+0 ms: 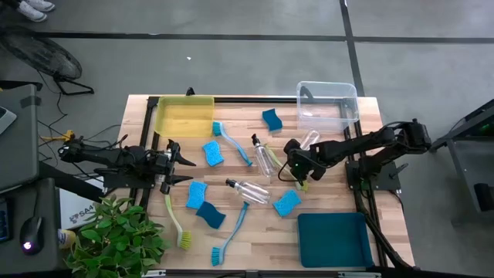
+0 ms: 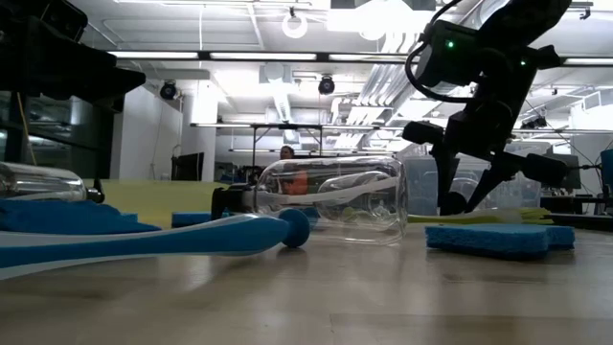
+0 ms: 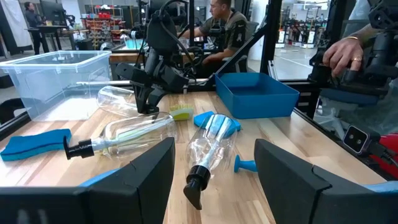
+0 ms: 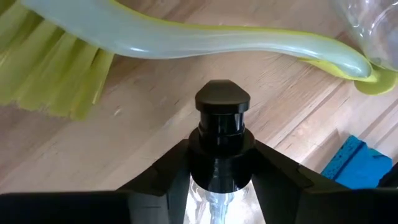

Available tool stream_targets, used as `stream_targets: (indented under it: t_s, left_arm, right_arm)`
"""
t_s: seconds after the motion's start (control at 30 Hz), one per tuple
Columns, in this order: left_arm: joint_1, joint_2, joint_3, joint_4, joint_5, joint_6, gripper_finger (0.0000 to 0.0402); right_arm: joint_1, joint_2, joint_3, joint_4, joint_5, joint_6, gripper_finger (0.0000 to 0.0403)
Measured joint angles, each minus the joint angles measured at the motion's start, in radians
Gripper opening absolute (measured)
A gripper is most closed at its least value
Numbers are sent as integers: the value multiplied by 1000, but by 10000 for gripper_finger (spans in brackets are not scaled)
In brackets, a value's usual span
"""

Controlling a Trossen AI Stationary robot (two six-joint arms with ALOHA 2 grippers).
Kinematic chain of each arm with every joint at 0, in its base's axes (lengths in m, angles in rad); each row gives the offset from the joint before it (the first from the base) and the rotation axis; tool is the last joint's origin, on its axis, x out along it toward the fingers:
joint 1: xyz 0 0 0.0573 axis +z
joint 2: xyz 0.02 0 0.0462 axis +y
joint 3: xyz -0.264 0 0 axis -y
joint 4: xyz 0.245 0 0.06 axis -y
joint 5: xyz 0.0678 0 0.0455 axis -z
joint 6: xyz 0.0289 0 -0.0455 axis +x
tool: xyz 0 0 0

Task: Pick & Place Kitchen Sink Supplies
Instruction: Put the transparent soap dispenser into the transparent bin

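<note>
Several blue sponges [image 1: 213, 153], two blue brushes [image 1: 231, 143], a yellow-green brush [image 1: 176, 224] and two clear bottles [image 1: 248, 191] lie on the wooden table. A second yellow-green brush [image 4: 186, 43] lies under my right gripper [image 1: 297, 171]. That gripper stands right of the table's middle, pointing down, and is shut on a third clear bottle [image 1: 309, 140]. My left gripper [image 1: 176, 162] is open and empty at the table's left side, level and pointing right. It also shows in the left wrist view [image 3: 214, 180]. My right gripper pinches the bottle's neck [image 4: 221, 142] between its two fingers, just behind the black top [image 4: 222, 102]. The fingers come from above, slanting down. The top points down at the table and the clear body [image 3: 121, 98] slants up behind the fingers. The bottle looks clear of the table.
A yellow bin [image 1: 184, 116] stands at the far left, a clear bin [image 1: 328, 104] at the far right and a teal bin [image 1: 332, 239] at the near right. A leafy plant [image 1: 116, 235] stands off the near left corner. People [image 3: 224, 25] are beyond the table.
</note>
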State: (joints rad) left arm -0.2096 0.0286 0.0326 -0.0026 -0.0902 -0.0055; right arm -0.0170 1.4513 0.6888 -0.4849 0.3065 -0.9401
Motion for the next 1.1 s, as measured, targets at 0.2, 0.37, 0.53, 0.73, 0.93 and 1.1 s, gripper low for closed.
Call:
stream_targets:
  t_s: [0.2,0.37,0.53,0.73,0.93,1.1]
  left_arm:
    - [0,0,0,0,0,0,216]
    - [0,0,0,0,0,0,216]
    - [0,0,0,0,0,0,216]
    - [0,0,0,0,0,0,216]
    - [0,0,0,0,0,0,216]
    - [0,0,0,0,0,0,216]
  right_arm:
    - [0,0,0,17,3,1,129]
    - [0,0,2,44,42,81,130]
    - [9,0,41,43,59,177,133]
    - [37,0,125,42,58,298,131]
    - [54,0,231,43,57,464,133]
    - [54,0,314,43,54,571,134]
